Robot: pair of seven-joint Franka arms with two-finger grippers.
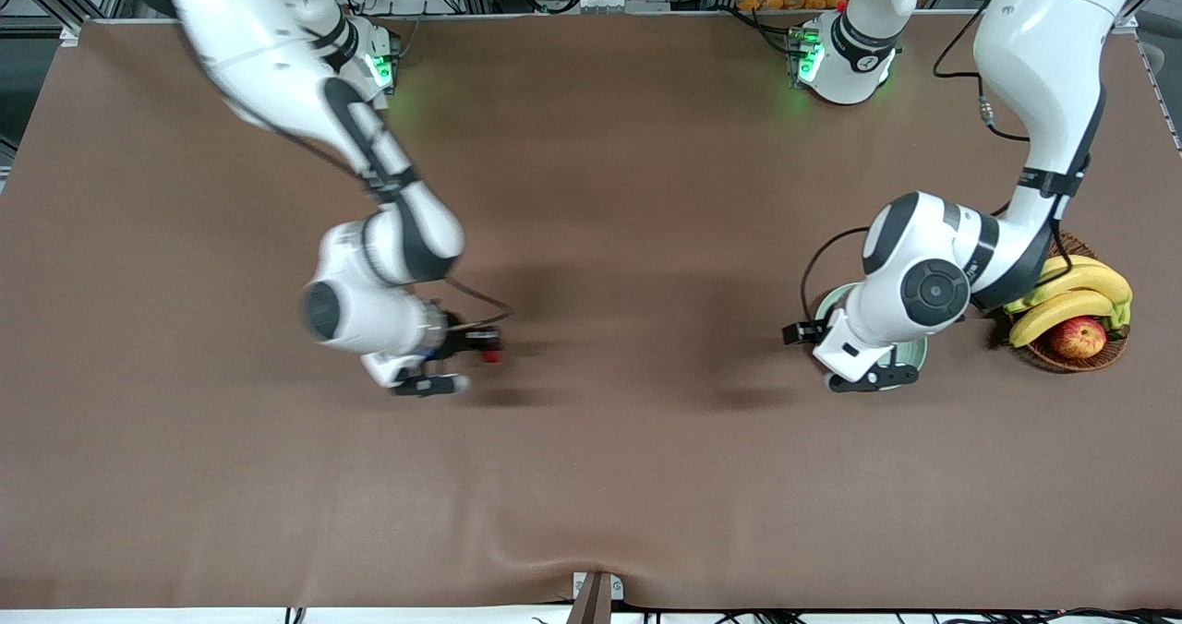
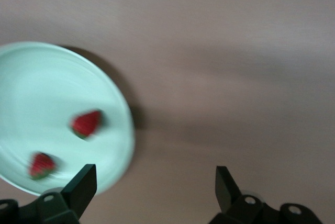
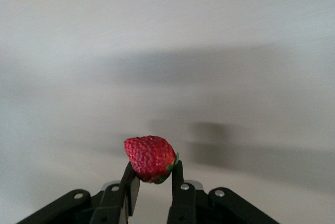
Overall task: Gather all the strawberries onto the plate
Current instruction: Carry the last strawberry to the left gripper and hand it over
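The right end effector [image 1: 488, 345] is over the brown tabletop [image 1: 591, 476], toward the right arm's end and well apart from the plate. Its fingers [image 3: 178, 179] are closed on one strawberry [image 3: 151, 158], which sits between the fingertips with its green top against one finger. In the front view this strawberry [image 1: 492, 357] shows as a small red spot at the tip of the end effector, with a shadow on the cloth beneath it.

The left end effector [image 2: 154, 182] is over the pale mint-green plate [image 1: 829, 297], at its edge, toward the left arm's end of the tabletop. Its fingers [image 2: 84, 185] stand wide apart and hold nothing. In the left wrist view the plate [image 2: 31, 82] carries two strawberries lying apart from each other: one strawberry near the middle [image 2: 87, 123] and one strawberry near the rim [image 2: 41, 165]. In the front view the left arm covers most of the plate, and the berries on it cannot be seen there.

A brown wicker basket [image 1: 1076, 358] stands just beside the plate, at the left arm's end of the tabletop. It holds yellow bananas [image 1: 1071, 292] and a red-yellow apple [image 1: 1078, 337].
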